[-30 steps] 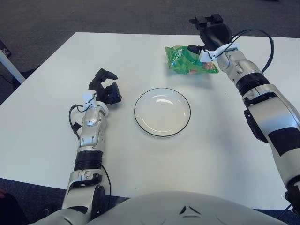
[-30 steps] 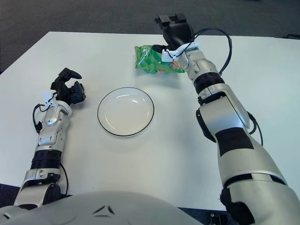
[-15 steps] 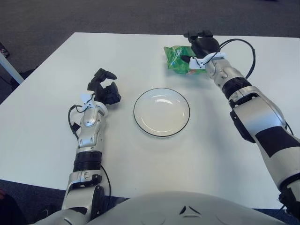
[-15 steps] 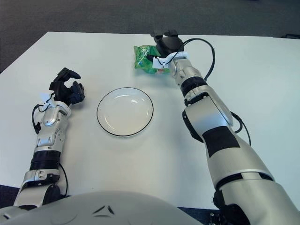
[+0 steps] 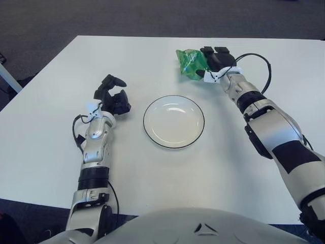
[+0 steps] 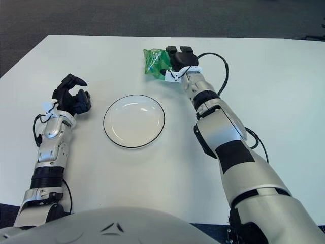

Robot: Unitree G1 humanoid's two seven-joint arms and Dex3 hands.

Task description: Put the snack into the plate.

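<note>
Beyond the plate [image 5: 173, 121], right hand [image 5: 215, 59] is open over the snack [image 5: 191, 63] at one end; the bag may slip. Left hand [image 5: 113, 97], curled empty, sits left of plate.

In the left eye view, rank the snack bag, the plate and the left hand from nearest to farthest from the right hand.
1. Snack bag: at the right hand, on its left.
2. Plate: table centre, nearer the robot.
3. Left hand: far left of the plate.
</note>
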